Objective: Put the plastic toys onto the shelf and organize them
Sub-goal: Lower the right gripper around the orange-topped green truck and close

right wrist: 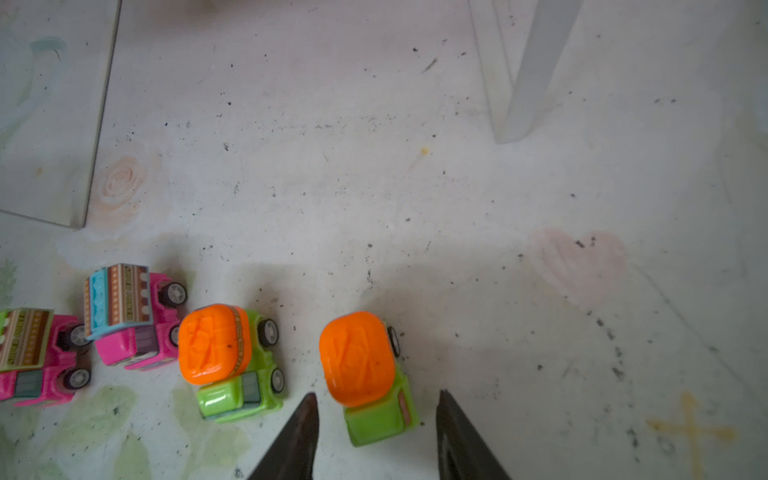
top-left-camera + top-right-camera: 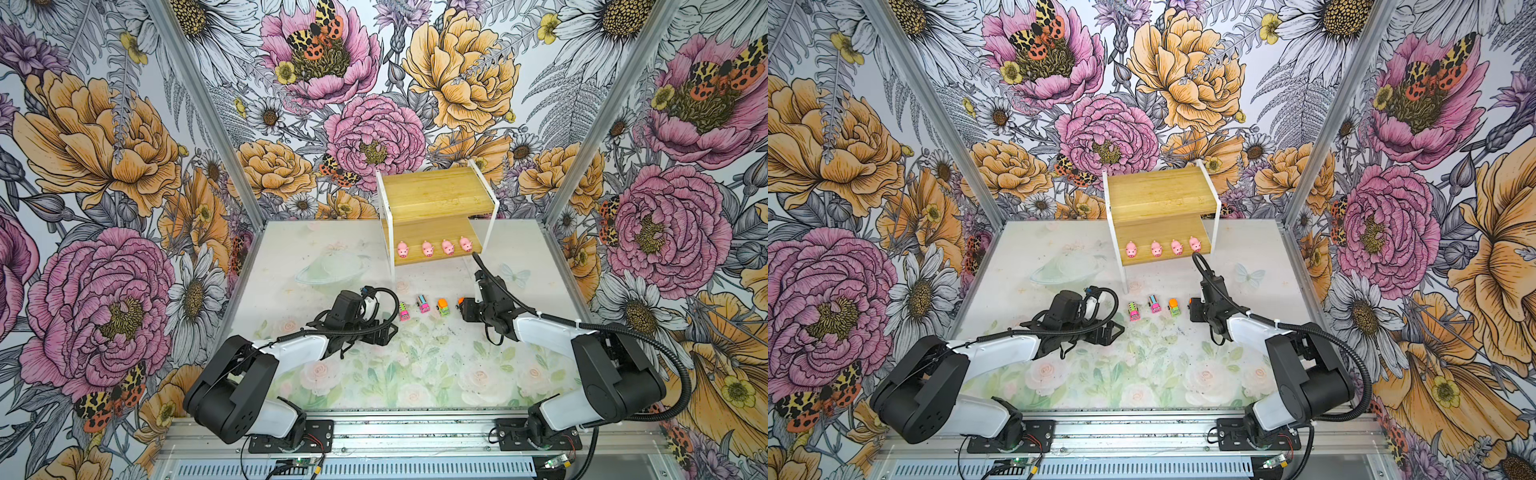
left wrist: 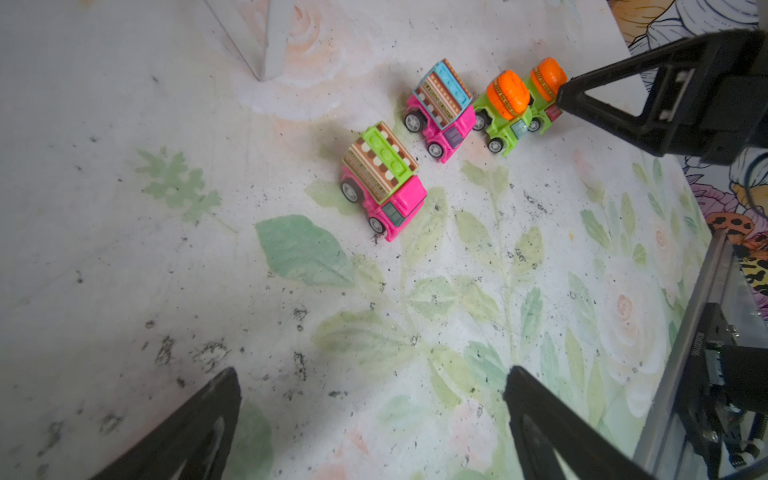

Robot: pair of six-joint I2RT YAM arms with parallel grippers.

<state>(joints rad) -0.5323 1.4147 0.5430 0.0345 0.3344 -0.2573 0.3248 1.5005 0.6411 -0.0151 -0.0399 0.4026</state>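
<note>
Four pigs (image 2: 427,249) fill the shelf's (image 2: 436,191) lower board; in front of the shelf, right jaws stand spread astride the end green truck (image 1: 365,378), not yet pinching, lined up to grip its sides; left jaws hang spread and empty

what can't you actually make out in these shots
- Rightmost green truck: in both top views the right gripper covers all but an orange bit.
- Leftmost pink truck: cut off by the picture edge in the right wrist view.
- Shelf: in both top views its upper board hides the back of the lower one; the wrist views show only blurred bits of its white frame.
</note>
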